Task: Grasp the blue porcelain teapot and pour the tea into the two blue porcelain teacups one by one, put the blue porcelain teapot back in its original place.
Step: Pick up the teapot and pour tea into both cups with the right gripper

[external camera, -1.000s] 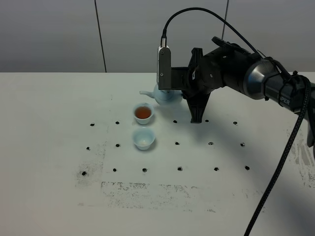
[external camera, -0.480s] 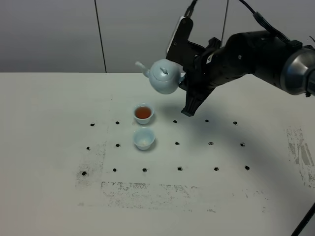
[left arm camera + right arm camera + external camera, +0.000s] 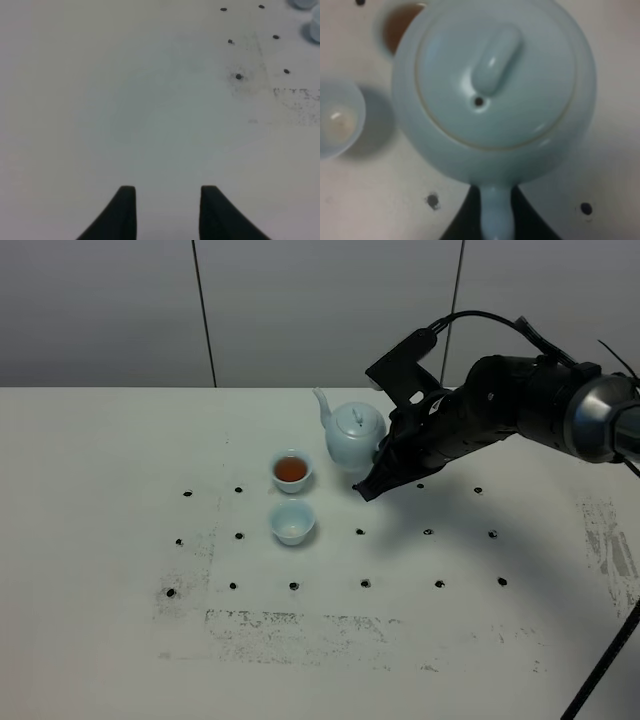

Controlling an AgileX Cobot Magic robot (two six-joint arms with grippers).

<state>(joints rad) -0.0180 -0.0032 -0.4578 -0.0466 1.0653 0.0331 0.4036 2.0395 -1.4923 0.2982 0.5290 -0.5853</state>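
Note:
The blue porcelain teapot (image 3: 353, 436) stands upright just right of the tea-filled teacup (image 3: 291, 470), with its spout pointing up and left. My right gripper (image 3: 378, 462) is shut on the teapot's loop handle. The right wrist view shows the lid and knob of the teapot (image 3: 495, 75) from above, with the handle between the dark fingers of the right gripper (image 3: 496, 202). The second teacup (image 3: 292, 521) sits nearer the front and holds almost nothing. I cannot tell whether the teapot touches the table. My left gripper (image 3: 167, 200) is open over bare table.
The white table (image 3: 120, 540) has a grid of small dark dots and scuffed grey marks near the front. The right arm and its black cable reach in from the right. Both cups show partly in the right wrist view, filled (image 3: 395, 25) and pale (image 3: 337, 120).
The teapot has come down from a raised, tilted pose above the filled cup. It now sits upright and lower, further right. The left gripper view has no earlier frame.

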